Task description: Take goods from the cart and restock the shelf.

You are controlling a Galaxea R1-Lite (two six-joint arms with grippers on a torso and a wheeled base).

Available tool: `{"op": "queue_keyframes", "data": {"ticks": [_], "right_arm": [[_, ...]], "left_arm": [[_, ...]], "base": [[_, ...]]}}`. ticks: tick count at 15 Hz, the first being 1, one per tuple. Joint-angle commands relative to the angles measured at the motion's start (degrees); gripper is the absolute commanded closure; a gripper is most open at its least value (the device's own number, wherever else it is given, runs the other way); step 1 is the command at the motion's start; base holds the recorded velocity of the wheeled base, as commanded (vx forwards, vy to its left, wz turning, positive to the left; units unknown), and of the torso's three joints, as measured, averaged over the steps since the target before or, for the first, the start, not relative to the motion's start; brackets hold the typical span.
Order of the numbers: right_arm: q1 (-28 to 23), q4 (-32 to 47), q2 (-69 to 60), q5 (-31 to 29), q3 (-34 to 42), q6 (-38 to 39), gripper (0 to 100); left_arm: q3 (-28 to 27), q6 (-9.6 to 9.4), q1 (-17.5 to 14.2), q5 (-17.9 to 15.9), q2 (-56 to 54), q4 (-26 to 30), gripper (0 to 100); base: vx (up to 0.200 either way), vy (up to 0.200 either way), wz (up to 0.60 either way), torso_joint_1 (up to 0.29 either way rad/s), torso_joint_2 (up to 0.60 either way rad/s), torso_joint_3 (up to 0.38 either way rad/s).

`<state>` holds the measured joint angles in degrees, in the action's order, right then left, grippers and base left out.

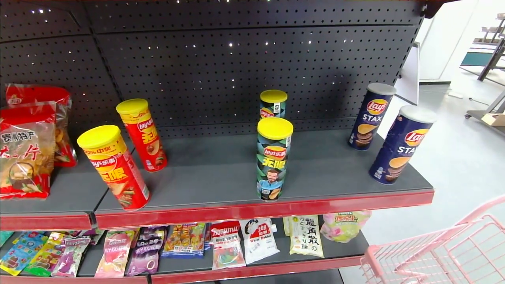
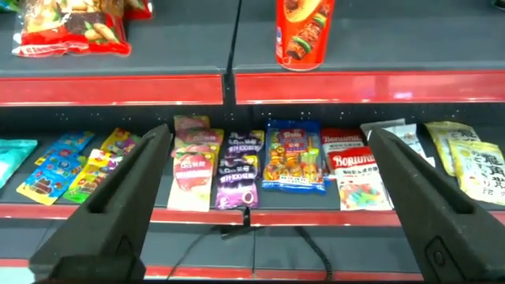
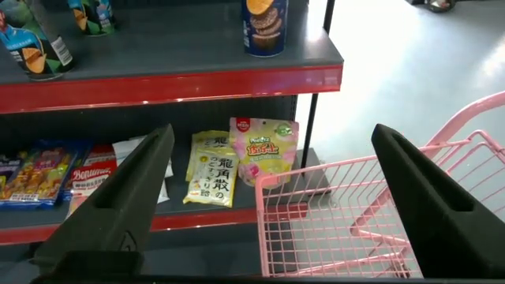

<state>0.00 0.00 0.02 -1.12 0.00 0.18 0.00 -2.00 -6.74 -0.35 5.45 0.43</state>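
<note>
The upper shelf (image 1: pixel 221 173) holds chip cans standing upright in pairs: two red ones (image 1: pixel 113 167) at the left, two teal ones (image 1: pixel 274 157) in the middle and two dark blue ones (image 1: pixel 402 144) at the right. The pink wire cart (image 1: pixel 434 248) stands low at the right, beside the shelf end. My left gripper (image 2: pixel 270 134) is open with nothing in it and faces the lower shelf's candy bags (image 2: pixel 237 170). Open and holding nothing, my right gripper (image 3: pixel 272 130) hangs over the cart's corner (image 3: pixel 347 213) near the shelf end.
Red snack bags (image 1: pixel 25 154) stand at the upper shelf's far left. Several flat candy packets (image 1: pixel 227 242) lie along the lower shelf. A shelf post (image 3: pixel 312 102) rises beside the cart. Open grey floor (image 1: pixel 465 157) lies to the right.
</note>
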Motion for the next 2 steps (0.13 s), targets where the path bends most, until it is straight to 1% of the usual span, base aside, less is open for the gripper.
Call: {"op": "queue_keyframes", "data": {"ticks": [1, 2], "right_arm": [[0.0, 0.0, -0.02, -0.02, 0.0, -0.01, 0], [0.0, 0.09, -0.02, -0.02, 0.0, -0.09, 0]], "left_arm": [[0.0, -0.02, -0.03, 0.0, 0.09, 0.01, 0], [0.0, -0.02, -0.03, 0.0, 0.09, 0.01, 0]], "base": [[0.0, 0.0, 0.0, 0.0, 0.0, 0.0], [0.0, 0.0, 0.0, 0.0, 0.0, 0.0]]}}
